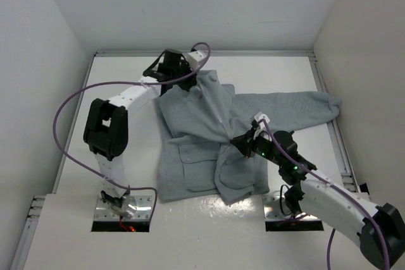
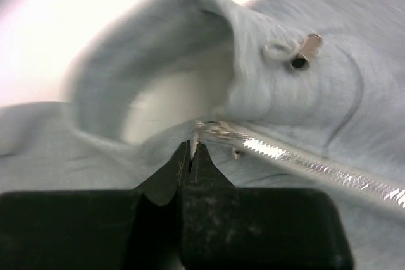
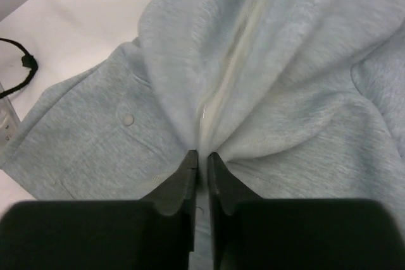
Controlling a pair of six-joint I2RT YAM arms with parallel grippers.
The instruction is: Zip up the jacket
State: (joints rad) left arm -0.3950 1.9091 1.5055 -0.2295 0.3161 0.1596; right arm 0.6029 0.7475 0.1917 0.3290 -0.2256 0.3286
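The jacket (image 1: 196, 137) is spread on the tabletop (image 1: 126, 86). At the collar (image 2: 126, 49), the zipper pull (image 2: 197, 132) is pinched in the jaws of the left gripper (image 2: 191, 148); lower down, the seam (image 3: 221, 93) is clamped by the jaws of the right gripper (image 3: 201, 156).

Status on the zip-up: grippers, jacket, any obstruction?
Left gripper shut on zipper pull at collar. Right gripper shut on jacket at front seam. Zipper teeth look meshed up to the pull. No obstruction seen.

Bright, even light fell from above; the bench (image 1: 209, 219) showed a faint sheen; the left wrist view was soft, blown out at top left; the zipper (image 2: 304, 159) glared; shadows were weak.
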